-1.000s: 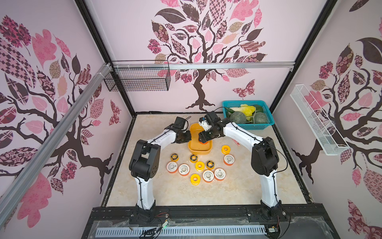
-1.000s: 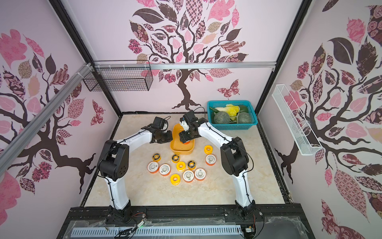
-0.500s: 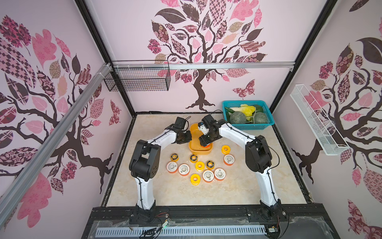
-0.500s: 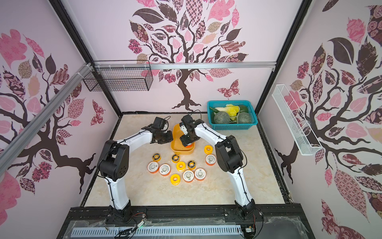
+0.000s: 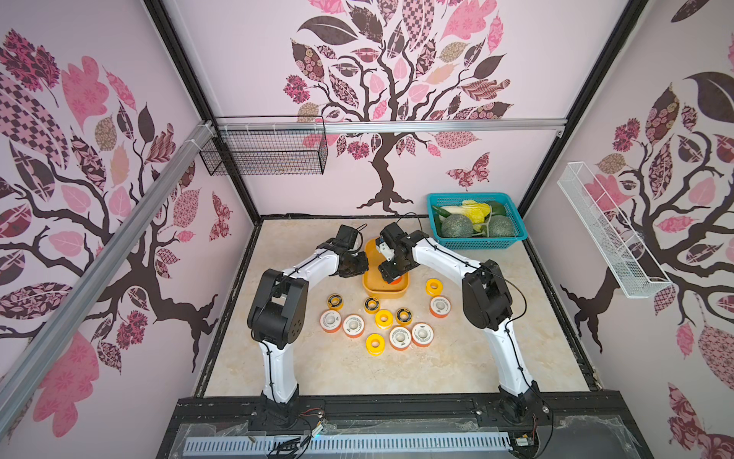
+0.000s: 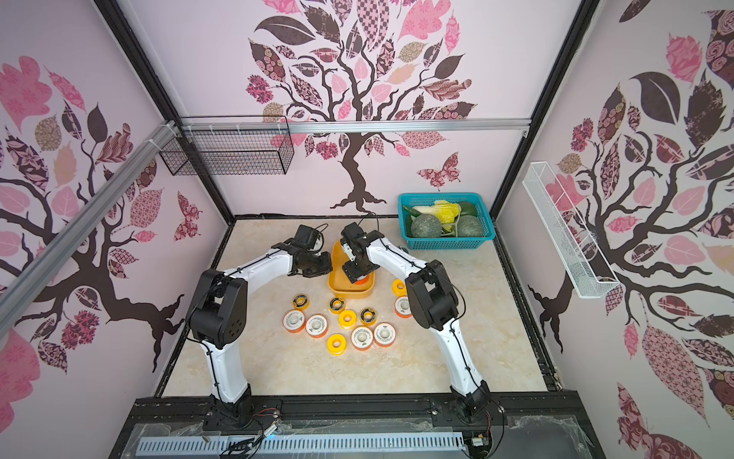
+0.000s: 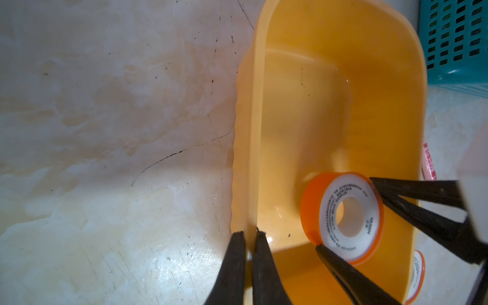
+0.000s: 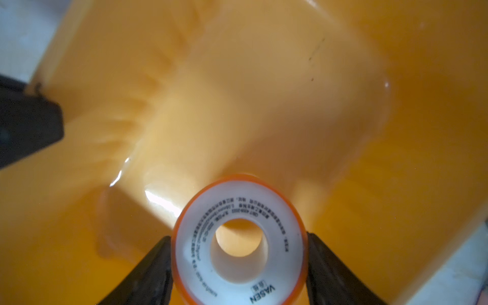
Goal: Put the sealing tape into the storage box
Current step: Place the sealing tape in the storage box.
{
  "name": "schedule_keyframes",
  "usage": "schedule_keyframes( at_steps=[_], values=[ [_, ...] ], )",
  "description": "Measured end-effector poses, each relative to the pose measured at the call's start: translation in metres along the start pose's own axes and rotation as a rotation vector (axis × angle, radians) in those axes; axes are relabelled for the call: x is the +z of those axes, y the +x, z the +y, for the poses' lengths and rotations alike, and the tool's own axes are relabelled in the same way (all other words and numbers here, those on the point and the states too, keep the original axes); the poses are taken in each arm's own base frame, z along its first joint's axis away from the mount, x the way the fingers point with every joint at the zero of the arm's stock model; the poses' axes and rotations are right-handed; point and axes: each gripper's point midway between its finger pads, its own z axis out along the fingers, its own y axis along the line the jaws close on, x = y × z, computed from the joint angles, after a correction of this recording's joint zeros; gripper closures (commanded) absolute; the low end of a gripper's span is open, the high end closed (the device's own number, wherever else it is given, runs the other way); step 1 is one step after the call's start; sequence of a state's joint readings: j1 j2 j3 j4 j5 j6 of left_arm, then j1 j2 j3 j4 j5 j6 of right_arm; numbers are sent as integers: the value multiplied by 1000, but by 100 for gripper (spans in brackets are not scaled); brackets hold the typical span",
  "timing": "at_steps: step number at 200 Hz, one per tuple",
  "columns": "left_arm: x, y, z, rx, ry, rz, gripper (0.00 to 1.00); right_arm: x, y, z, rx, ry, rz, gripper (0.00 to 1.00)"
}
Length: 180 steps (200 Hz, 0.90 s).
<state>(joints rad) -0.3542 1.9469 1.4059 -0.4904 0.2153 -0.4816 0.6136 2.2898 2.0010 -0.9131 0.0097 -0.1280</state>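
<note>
The storage box (image 5: 384,293) (image 6: 349,294) is a yellow-orange tub at mid-table. My left gripper (image 5: 359,265) (image 7: 249,235) is shut on its side rim (image 7: 253,132), one finger inside and one outside. My right gripper (image 5: 391,277) (image 8: 239,237) is shut on one sealing tape spool (image 8: 285,237) (image 7: 327,224), white-faced with an orange rim. It holds the spool by its edge, low inside the box near the front end. Several more sealing tape spools (image 5: 353,326) (image 6: 316,326) lie flat on the table in front of the box.
A teal basket (image 5: 482,243) of vegetables stands at the back right, close behind the right arm. A black wire basket (image 5: 264,157) hangs on the back wall and a white one (image 5: 611,238) on the right wall. One spool (image 5: 433,287) lies just right of the box.
My right gripper has come down and towards the front end of the box with the spool in it. The left gripper has kept still on the rim.
</note>
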Motion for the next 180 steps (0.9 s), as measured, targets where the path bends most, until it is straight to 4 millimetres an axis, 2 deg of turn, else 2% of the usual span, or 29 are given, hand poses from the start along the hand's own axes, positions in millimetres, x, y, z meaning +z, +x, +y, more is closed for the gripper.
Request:
schedule_keyframes(
  at_steps=[36,92,149,180],
  values=[
    [-1,3,0,9,-4,9,93,-2,-25,-18,67,22,-62,26],
    [-1,6,-3,17,-1,19,93,6,-49,-46,141,55,-117,26],
    [-3,10,-5,22,-1,31,93,10,-55,-54,164,87,-128,24],
    [-5,10,-8,29,9,31,93,27,-53,-57,164,102,-114,23]
  ],
)
